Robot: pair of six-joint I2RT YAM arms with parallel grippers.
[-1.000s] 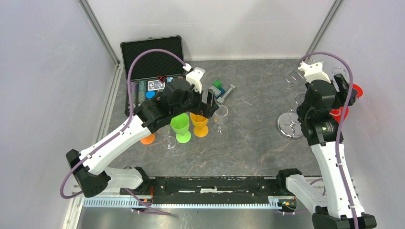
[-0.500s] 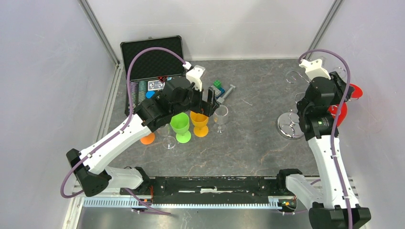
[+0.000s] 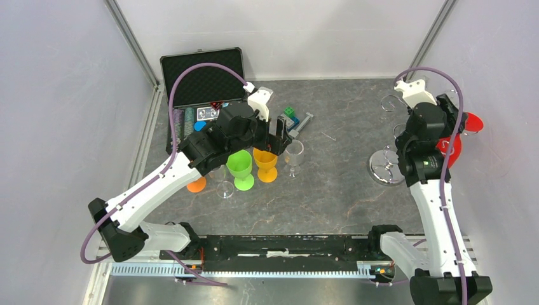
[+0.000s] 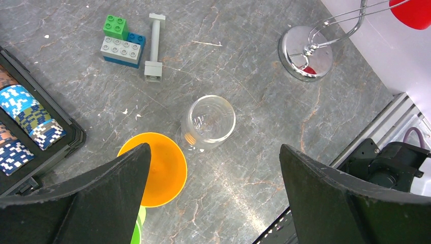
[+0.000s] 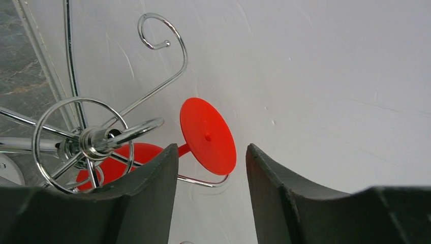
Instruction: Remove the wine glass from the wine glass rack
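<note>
The red wine glass (image 5: 208, 136) hangs upside down by its foot on a hook of the wine glass rack (image 3: 383, 166), on the post's 3 o'clock side, close to the wall. I judge that nothing has been lifted off yet. My right gripper (image 5: 212, 162) is part open and empty, and the foot shows between its fingers, untouched. Closing, unhooking and carrying away all remain. My left gripper (image 4: 213, 152) hangs spread and empty above a clear glass (image 4: 208, 123), at 9 o'clock from the rack.

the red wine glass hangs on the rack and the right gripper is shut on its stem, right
Not quite. The red wine glass does hang on the rack, but the right gripper is open and grips nothing, as the right wrist view shows.
</note>
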